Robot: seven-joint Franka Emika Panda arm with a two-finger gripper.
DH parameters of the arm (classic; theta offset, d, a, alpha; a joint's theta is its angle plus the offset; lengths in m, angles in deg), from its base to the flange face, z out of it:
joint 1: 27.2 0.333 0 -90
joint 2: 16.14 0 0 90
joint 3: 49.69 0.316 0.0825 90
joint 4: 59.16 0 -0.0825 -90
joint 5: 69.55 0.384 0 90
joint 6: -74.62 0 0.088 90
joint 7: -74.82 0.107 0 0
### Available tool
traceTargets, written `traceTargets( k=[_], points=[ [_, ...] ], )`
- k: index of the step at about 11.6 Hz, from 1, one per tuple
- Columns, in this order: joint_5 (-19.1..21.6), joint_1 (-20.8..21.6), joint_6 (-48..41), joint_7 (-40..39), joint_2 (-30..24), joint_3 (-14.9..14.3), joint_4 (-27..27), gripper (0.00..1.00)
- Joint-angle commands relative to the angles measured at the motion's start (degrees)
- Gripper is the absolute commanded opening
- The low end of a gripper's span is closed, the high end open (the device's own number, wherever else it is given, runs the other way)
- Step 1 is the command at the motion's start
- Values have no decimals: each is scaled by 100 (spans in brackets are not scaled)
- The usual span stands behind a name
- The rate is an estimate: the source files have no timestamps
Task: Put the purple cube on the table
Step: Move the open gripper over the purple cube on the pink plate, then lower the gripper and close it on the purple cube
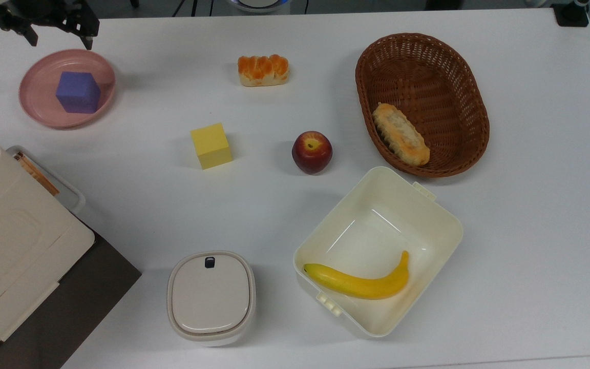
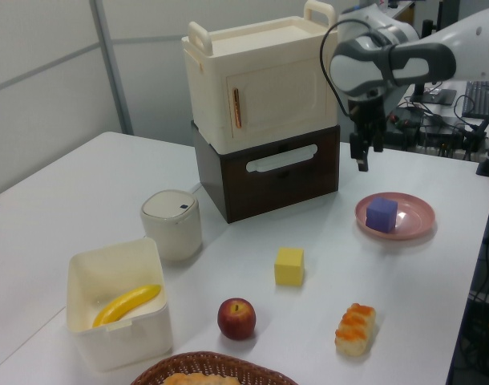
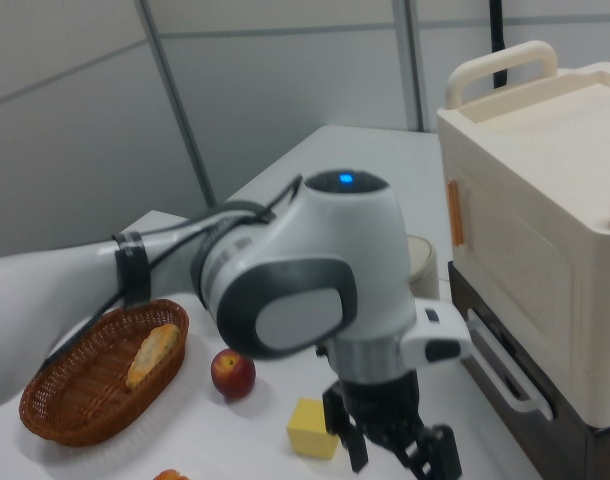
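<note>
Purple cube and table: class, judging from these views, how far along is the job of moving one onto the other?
Done: nothing yet; the purple cube sits on the pink plate, not on the table. In hand: the gripper hangs open and empty above the plate's far rim in the top view. Left: descend over the cube, grasp it, lift it off the plate and set it on bare tabletop.

In the top view, the cube (image 1: 78,91) sits in the plate (image 1: 36,107) on the table (image 1: 530,215), with the gripper (image 1: 58,36) at the plate's 12 o'clock. The block (image 1: 211,145) lies at the plate's 4 o'clock, the apple (image 1: 312,152) at the block's 3 o'clock. The banana (image 1: 359,283) lies in the tub (image 1: 428,202) at the apple's 5 o'clock.
</note>
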Motion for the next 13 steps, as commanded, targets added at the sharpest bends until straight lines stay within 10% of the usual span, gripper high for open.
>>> traceTargets(
  k=[1,11,12,13],
  points=[
    [-111,-81,288,-116,69,-91,-395,100],
    [-120,-169,1139,-63,1274,-100,-359,100],
    [-129,-169,1149,-80,1275,-91,-359,89],
    [-129,-178,1123,-107,1266,-100,-324,57]
  ],
)
